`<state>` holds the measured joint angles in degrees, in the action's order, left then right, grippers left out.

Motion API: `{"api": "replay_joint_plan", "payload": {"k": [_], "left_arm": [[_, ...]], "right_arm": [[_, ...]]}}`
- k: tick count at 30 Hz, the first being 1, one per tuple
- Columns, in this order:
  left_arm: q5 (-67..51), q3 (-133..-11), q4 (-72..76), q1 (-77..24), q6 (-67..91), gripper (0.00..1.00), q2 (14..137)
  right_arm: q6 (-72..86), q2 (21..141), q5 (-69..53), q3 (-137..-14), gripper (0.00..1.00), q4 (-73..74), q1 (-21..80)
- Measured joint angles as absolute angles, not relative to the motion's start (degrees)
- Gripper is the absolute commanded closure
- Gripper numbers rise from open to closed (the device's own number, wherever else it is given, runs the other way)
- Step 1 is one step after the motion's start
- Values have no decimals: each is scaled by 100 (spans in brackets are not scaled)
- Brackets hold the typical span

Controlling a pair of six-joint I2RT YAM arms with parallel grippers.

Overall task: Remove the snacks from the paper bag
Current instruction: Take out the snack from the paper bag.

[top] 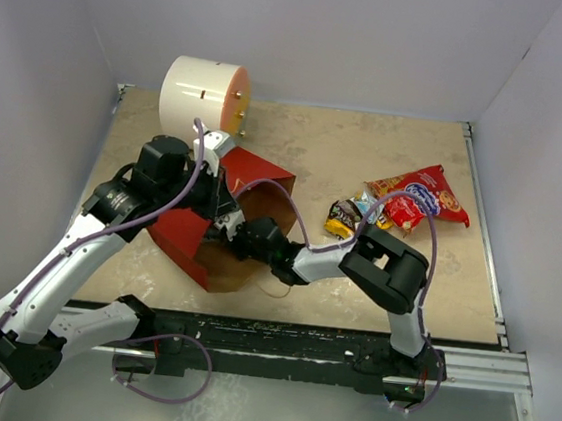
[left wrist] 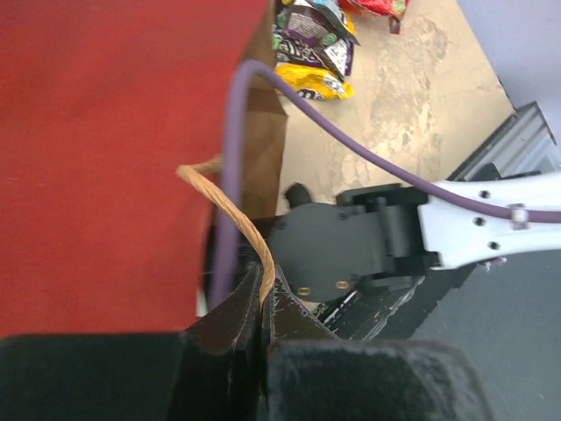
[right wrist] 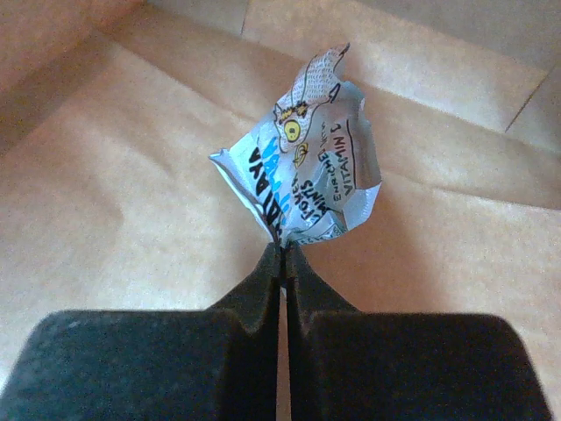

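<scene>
The red paper bag [top: 186, 233] lies on its side, its brown mouth facing right. My left gripper [left wrist: 261, 294] is shut on the bag's cord handle [left wrist: 230, 203] at the mouth. My right gripper [right wrist: 282, 253] is inside the bag, shut on the edge of a light-blue packet [right wrist: 308, 175] against the kraft lining; in the top view its wrist [top: 256, 238] sits in the bag mouth. On the table to the right lie the large red bag with blue logo [top: 425, 196] and a yellow-purple packet [top: 345, 217], also in the left wrist view [left wrist: 314, 48].
A white-and-orange cylinder [top: 205, 94] lies at the back left behind the bag. White walls close in the table on three sides. A metal rail [top: 466, 366] runs along the near edge.
</scene>
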<state>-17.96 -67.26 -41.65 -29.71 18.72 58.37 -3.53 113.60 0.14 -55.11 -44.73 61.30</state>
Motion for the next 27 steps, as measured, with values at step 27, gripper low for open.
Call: {"api": "replay_joint_plan", "payload": {"k": [27], "left_arm": [[-1393,-7754,-3979,-2993,3065,100,6093]], "right_arm": [[-598,6934,534,-3946,100,-1997,6263]]}}
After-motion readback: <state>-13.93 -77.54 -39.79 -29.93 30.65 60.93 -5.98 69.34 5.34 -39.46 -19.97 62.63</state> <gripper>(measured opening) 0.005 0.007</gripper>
